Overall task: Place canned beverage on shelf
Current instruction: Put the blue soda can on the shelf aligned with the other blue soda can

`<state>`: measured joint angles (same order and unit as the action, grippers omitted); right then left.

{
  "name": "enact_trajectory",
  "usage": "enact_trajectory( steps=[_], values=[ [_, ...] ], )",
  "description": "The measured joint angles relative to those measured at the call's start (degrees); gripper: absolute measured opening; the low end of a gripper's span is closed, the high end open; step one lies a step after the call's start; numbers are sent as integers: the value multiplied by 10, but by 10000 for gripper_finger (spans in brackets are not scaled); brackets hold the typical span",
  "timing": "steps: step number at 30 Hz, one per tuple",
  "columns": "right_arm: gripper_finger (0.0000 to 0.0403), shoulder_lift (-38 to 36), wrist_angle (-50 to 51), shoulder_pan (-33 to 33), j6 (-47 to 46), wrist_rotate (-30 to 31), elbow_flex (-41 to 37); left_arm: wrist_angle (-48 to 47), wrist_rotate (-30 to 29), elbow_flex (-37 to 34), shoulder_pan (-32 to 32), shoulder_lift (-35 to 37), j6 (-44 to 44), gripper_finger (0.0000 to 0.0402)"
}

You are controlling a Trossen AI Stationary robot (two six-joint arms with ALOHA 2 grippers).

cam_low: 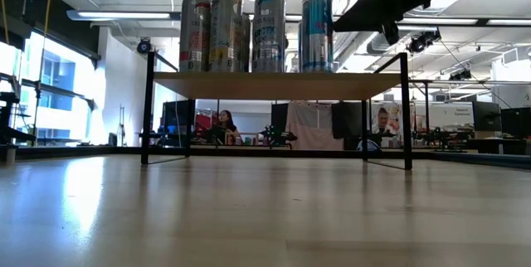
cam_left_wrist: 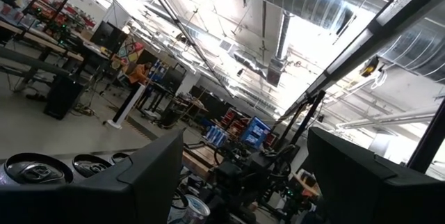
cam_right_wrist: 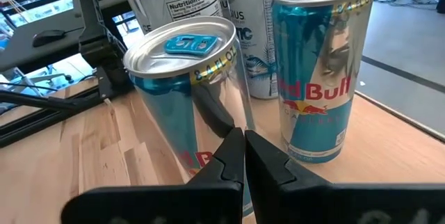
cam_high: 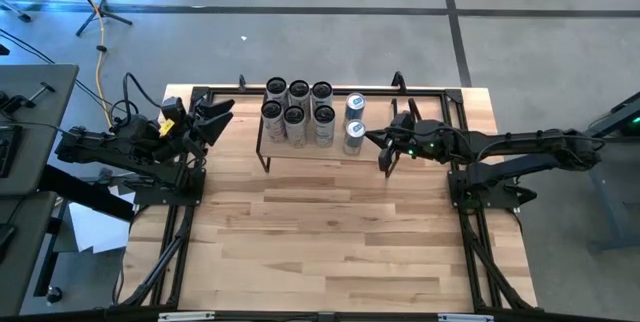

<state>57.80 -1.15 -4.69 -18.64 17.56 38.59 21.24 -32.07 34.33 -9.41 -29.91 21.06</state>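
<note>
The shelf (cam_high: 330,147) (cam_low: 282,84) stands at the table's far middle. On its wood top are several white cans (cam_high: 297,114) and two blue canned beverages, one at the far side (cam_high: 355,105) (cam_right_wrist: 320,71) and one nearer (cam_high: 353,134) (cam_right_wrist: 188,106). All are upright on their bases. My right gripper (cam_high: 378,142) (cam_right_wrist: 244,137) is shut and almost level, with its tips right at the nearer blue can's side. My left gripper (cam_high: 215,117) (cam_left_wrist: 257,182) waits open beside the shelf's left end, holding nothing. My right gripper's shut fingertips (cam_right_wrist: 233,147) stand against the middle of the side wall (cam_right_wrist: 208,147) of the nearer blue can, coming level from the table's right. I cannot tell whether they touch it. The can stands on the shelf top.
A black rail frame (cam_high: 455,102) with cables runs round the table's far and side edges. The wood table (cam_high: 320,242) spreads out in front of the shelf. A person sits in the room beyond the table (cam_low: 224,124).
</note>
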Motion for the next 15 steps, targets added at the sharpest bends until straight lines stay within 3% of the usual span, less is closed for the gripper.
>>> enact_trajectory(
  steps=[15],
  values=[
    [0, 0, 2, 5, -10, -15, 0, -3, 19, 0, 0, 0, 14, 275]
  ],
)
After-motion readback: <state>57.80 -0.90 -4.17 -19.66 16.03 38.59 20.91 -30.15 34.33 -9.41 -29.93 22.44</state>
